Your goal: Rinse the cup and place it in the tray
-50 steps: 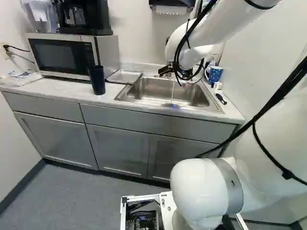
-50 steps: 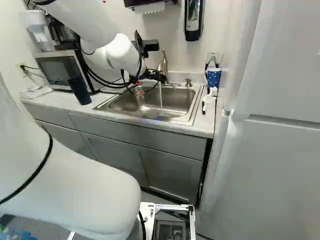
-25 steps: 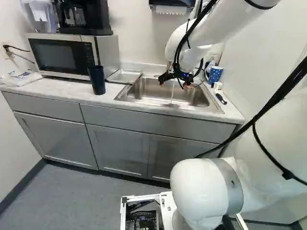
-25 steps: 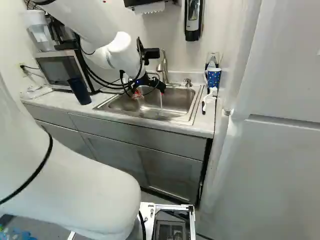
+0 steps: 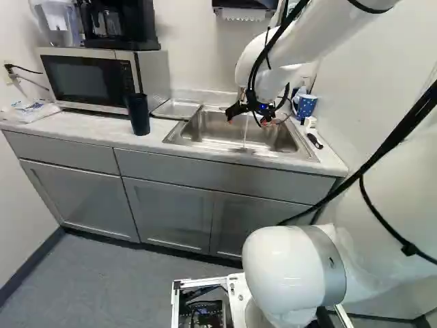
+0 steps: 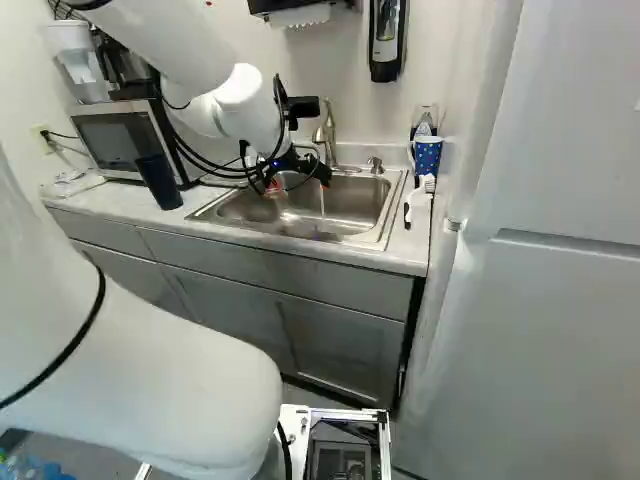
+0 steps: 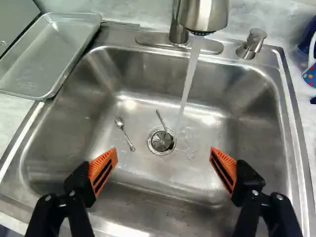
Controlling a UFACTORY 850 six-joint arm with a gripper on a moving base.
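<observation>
Dark blue cup upright near the bench's front edge, in front of the microwave. Metal tray beside the sink. Spotted blue mug near the right back corner. Over the sink, the end effector hovers, fingers wide apart.

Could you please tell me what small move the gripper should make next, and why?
I would probably lower the gripper into the sink toward the spoons by the drain: it stands open and empty, water runs into the sink, and the spoons lie in there.
</observation>
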